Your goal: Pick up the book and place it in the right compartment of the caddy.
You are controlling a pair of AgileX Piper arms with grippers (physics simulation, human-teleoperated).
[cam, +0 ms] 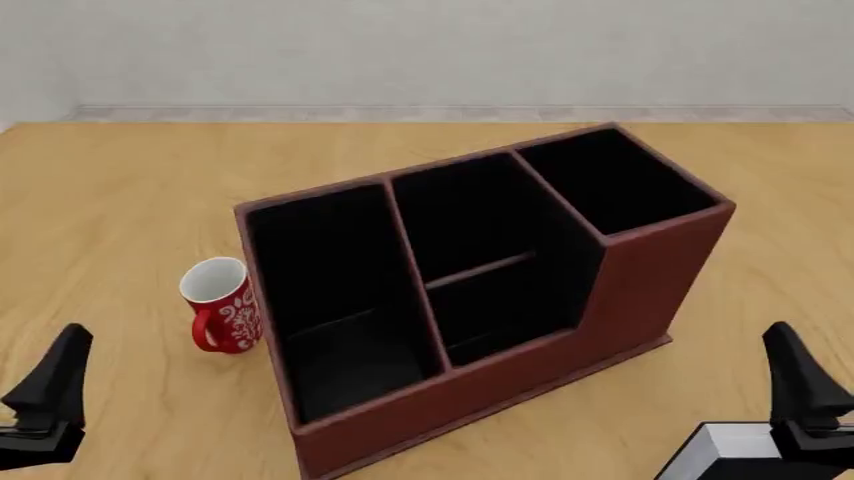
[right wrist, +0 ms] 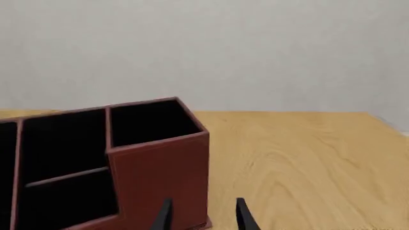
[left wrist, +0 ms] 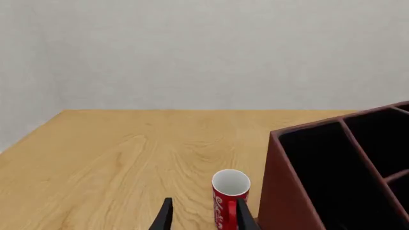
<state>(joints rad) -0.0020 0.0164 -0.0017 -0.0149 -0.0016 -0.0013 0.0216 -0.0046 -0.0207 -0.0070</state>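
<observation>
Both arms hang low at the near edge of the wooden bench [cam: 120, 190], with the large reddish-brown leather-look caddy [cam: 641, 280] between them and nothing held.

The caddy sits turned at an angle, its small, squarish, black-lined right compartment [cam: 617, 182] at the far right end, showing only dark lining. The thick black hardcover book with white page edges [cam: 710, 455] lies at the near right corner of the bench, just beside the right gripper [right wrist: 202, 214], largely cut off by the frame edge. The right gripper's jaws stand apart with the caddy's right end corner and some bench seen between them. The left gripper [left wrist: 202, 218] is likewise spread, its jaws gripping nothing, and the red-and-white patterned mug [cam: 220, 305] stands upright just beyond it, close beside the caddy's left wall; contact cannot be told.
</observation>
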